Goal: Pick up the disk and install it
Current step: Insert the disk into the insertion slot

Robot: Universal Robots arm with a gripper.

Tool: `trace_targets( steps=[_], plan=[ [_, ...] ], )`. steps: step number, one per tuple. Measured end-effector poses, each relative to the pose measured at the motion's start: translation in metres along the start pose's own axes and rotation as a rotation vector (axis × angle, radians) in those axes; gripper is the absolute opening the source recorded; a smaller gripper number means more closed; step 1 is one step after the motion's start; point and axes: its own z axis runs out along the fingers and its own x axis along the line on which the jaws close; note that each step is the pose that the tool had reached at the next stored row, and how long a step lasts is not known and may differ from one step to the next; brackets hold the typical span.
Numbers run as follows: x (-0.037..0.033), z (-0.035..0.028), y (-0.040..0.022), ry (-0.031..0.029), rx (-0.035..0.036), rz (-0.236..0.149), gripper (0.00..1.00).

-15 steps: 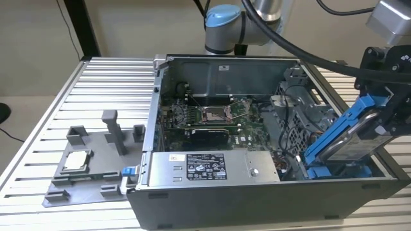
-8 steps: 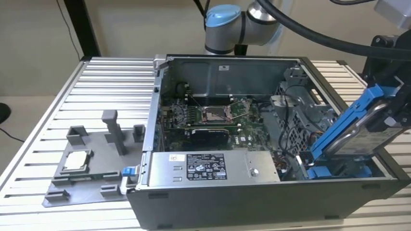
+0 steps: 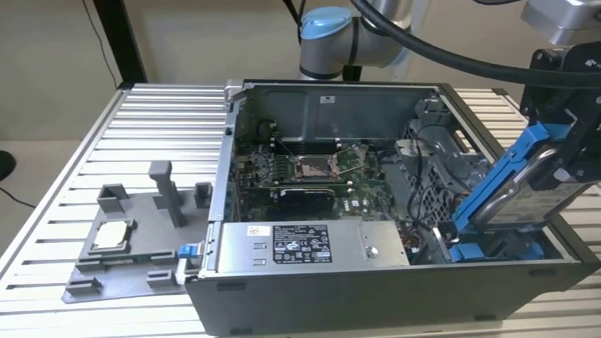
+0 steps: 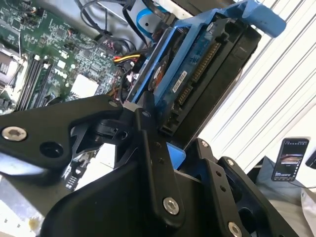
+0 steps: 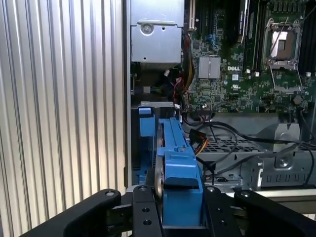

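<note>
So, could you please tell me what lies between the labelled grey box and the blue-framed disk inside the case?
A bundle of coloured cables lies between the grey box and the disk, as the exterior view shows.

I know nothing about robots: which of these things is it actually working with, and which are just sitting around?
In the job: the disk, tilted, clamped in the gripper; the open computer case below it.

Lying about: the grey fixture on the exterior view's left; the silver chip resting on it; a phone in the second wrist view.
</note>
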Motion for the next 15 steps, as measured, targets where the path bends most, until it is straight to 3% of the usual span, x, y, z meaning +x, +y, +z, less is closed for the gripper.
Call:
trace_targets(
  steps=[2, 15],
  plan=[
    [0.0001, 0.0003, 0.0036, -0.0004, 0.0005, 0.0, 0.0],
    [0.0012, 0.0124, 0.0068, -0.0002, -0.0006, 0.0, 0.0]
  ],
)
